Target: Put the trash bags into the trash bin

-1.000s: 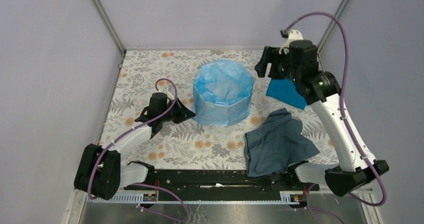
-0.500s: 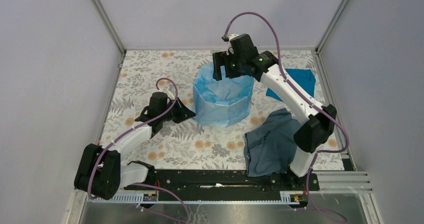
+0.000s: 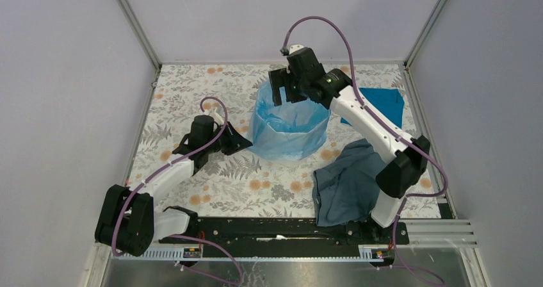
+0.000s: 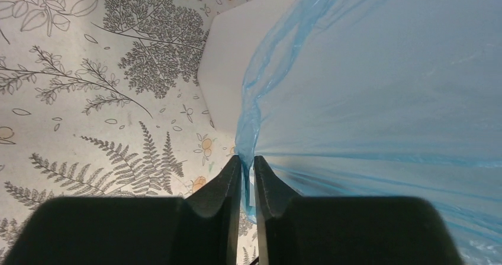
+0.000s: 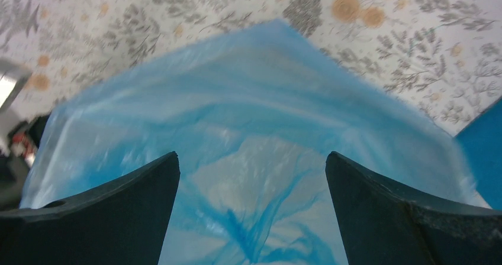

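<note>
Left wrist: left tool (image 4: pixel 247 162) pinches trash bag (image 4: pixel 385 70) draped on trash bin (image 4: pixel 229 70); right tool (image 5: pixel 251 156) wide above it.

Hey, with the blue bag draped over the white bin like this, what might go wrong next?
The left gripper is shut on just a thin fold of the trash bag; a hard pull might tear the film or let it slip out. It would also tug sideways on the trash bin, which could tip or slide. The right gripper hangs open over the bin's mouth; pushing down there might drag the film off the rim.
</note>
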Tool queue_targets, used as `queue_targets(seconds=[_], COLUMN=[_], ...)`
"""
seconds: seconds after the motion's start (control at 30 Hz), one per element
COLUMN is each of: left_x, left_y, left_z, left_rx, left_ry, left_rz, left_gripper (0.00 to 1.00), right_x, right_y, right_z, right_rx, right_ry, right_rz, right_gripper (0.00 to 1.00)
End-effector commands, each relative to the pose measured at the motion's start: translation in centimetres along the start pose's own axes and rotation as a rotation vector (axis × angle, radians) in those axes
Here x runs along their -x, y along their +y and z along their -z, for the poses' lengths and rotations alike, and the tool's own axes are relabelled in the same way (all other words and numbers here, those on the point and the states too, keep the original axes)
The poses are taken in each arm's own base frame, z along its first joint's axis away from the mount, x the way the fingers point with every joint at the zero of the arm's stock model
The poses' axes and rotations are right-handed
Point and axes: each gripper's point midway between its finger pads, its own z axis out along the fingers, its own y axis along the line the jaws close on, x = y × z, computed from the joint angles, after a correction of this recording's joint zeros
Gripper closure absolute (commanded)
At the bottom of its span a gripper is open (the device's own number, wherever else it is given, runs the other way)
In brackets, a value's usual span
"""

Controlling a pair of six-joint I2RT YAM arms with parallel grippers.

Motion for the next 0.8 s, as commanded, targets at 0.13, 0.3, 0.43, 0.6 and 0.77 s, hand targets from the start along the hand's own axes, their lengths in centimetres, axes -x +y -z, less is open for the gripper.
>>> queue_targets(seconds=[0.13, 0.3, 0.43, 0.6, 0.77], left_x=[1.4, 2.6, 3.5, 4.9, 5.2], left_y=[-2.4, -1.1, -2.4, -3.1, -4.0], left_z=[0.8, 1.7, 3.1, 4.4, 4.5], left_rx=[-0.062, 0.023, -0.014, 0.02, -0.009], left_ry=[-0.029, -0.058, -0.134, -0.171, -0.179], left_rz=[-0.109, -0.121, -0.141, -0.229, -0.219], left_gripper=[0.71, 0.62, 0.42, 0.33, 0.31], right_x=[-4.4, -8.4, -9.1, -4.7, -0.9], right_y=[2.4, 6.5, 8.5, 5.5, 1.0], right_z=[4.3, 2.3, 1.5, 2.8, 2.1], right_rx=[0.143, 0.256, 0.324, 0.231, 0.013], right_ry=[0.084, 0.181, 0.177, 0.012, -0.071], right_rz=[0.016, 0.039, 0.008, -0.015, 0.031], right_gripper=[0.02, 0.15, 0.25, 0.21, 0.29])
